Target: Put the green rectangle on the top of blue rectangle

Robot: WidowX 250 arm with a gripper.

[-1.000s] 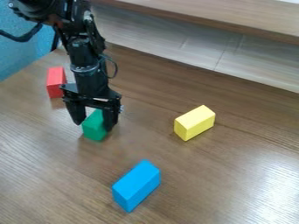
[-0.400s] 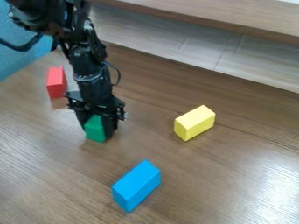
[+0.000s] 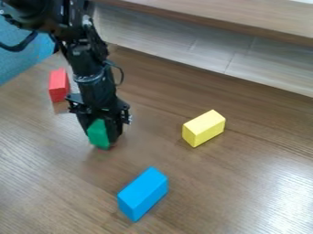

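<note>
Brown wooden table (image 3: 214,183), black hand (image 3: 103,138) closed on green block (image 3: 97,131), fingers (image 3: 114,129) nearer together than before, blue block (image 3: 143,192) unmoved

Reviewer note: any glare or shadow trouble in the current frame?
Camera view: bright glare whitens the tabletop at lower right, away from the blocks; a soft, dim shadow lies by the green block; the blue block and yellow block are evenly lit, with no glare hiding their edges.
</note>
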